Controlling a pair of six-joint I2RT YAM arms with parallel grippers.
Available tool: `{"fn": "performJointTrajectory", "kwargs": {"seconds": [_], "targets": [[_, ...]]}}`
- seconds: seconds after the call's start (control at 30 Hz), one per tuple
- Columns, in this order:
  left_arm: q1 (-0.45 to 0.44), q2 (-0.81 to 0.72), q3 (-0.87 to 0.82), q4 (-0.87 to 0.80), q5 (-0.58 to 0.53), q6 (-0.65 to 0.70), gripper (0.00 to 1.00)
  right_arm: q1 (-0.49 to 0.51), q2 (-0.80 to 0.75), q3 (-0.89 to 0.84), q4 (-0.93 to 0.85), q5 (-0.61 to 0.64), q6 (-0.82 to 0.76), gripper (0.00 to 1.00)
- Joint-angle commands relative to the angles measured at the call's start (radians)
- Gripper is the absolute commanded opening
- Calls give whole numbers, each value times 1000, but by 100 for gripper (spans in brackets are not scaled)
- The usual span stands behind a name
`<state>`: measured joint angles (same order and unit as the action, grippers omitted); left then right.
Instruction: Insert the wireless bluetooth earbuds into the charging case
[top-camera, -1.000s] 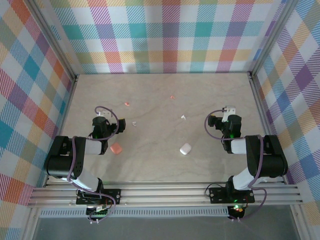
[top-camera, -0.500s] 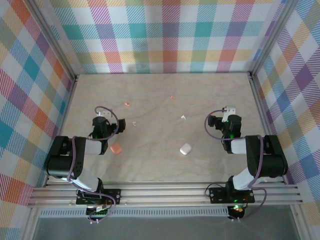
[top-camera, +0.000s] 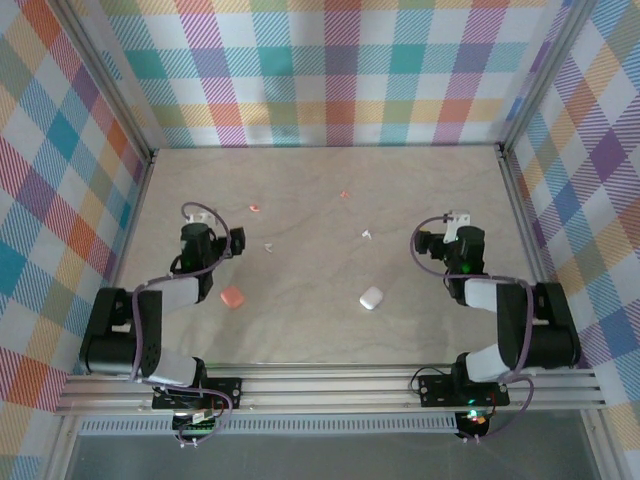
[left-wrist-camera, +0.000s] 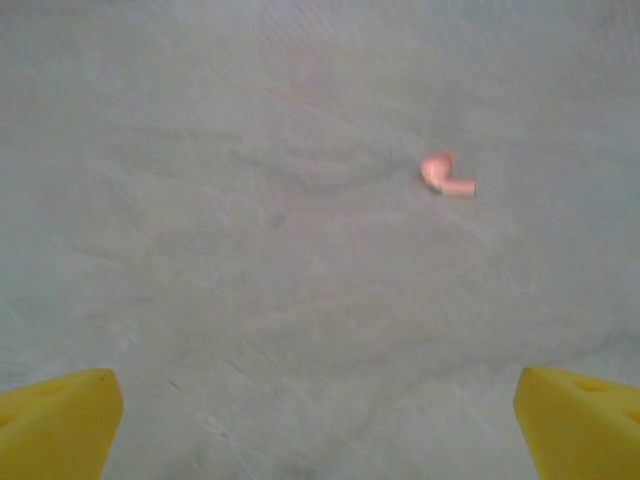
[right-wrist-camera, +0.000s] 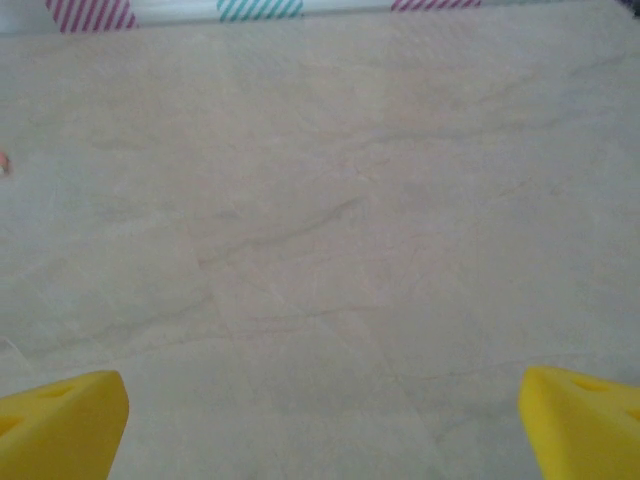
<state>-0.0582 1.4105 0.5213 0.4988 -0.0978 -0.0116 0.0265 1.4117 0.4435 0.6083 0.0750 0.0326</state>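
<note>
The white case (top-camera: 371, 297) lies closed on the marbled desk (top-camera: 320, 330), a little right of the desk's middle and toward its near edge. The pink case (top-camera: 232, 297), also closed, lies level with it and well to its left.

The four earbuds lie loose on the desk, all farther from the arms than the white case and none touching either case. One white earbud (top-camera: 367, 234) lies almost straight beyond the white case. The other white earbud (top-camera: 268, 245) is beyond it and to its left, nearer the pink case. One pink earbud (top-camera: 345, 194) sits farther back than the white case, slightly left of it. The other pink earbud (top-camera: 254, 207) is well to its left and back. In the left wrist view this bent pink earbud (left-wrist-camera: 446, 174) lies alone on the bare surface, ahead and to the right.

The left arm (top-camera: 190, 262) stands far left of the white case, just left of the pink case. The left jaws are spread wide and hold nothing, and their yellow fingertips (left-wrist-camera: 60, 425) sit in the lower corners of the wrist view. The right arm (top-camera: 465, 262) stands to the right of the white case. The right jaws are likewise wide apart and empty, with yellow fingertips (right-wrist-camera: 60, 425) over bare desk.
</note>
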Motion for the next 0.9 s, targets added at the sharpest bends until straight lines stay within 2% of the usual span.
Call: {"fn": "performJointTrajectory", "kwargs": {"seconds": [0.0, 0.07, 0.13, 0.2, 0.3, 0.47, 0.57, 0.7, 0.87], "targets": [[11, -87, 98, -262, -94, -72, 100, 3, -134, 192, -433, 90, 153, 100], [12, -122, 147, -396, -133, -101, 100, 3, -145, 347, -740, 107, 296, 100], [12, -148, 194, -515, -128, -119, 100, 5, -122, 472, -969, 24, 360, 100], [8, -172, 232, -615, -75, -137, 100, 27, -95, 541, -1110, -60, 377, 100], [-2, -211, 249, -713, -9, -214, 100, 142, -66, 570, -1237, -50, 381, 100], [-101, -255, 207, -767, 56, -317, 100, 341, 12, 589, -1332, -59, 380, 100], [-189, -278, 183, -818, 69, -372, 100, 373, 64, 588, -1359, -107, 392, 100], [-348, -319, 127, -755, 47, -438, 98, 384, 87, 551, -1321, -180, 374, 99], [-531, -288, 83, -639, 24, -561, 95, 427, 104, 516, -1261, -286, 329, 87]]}}
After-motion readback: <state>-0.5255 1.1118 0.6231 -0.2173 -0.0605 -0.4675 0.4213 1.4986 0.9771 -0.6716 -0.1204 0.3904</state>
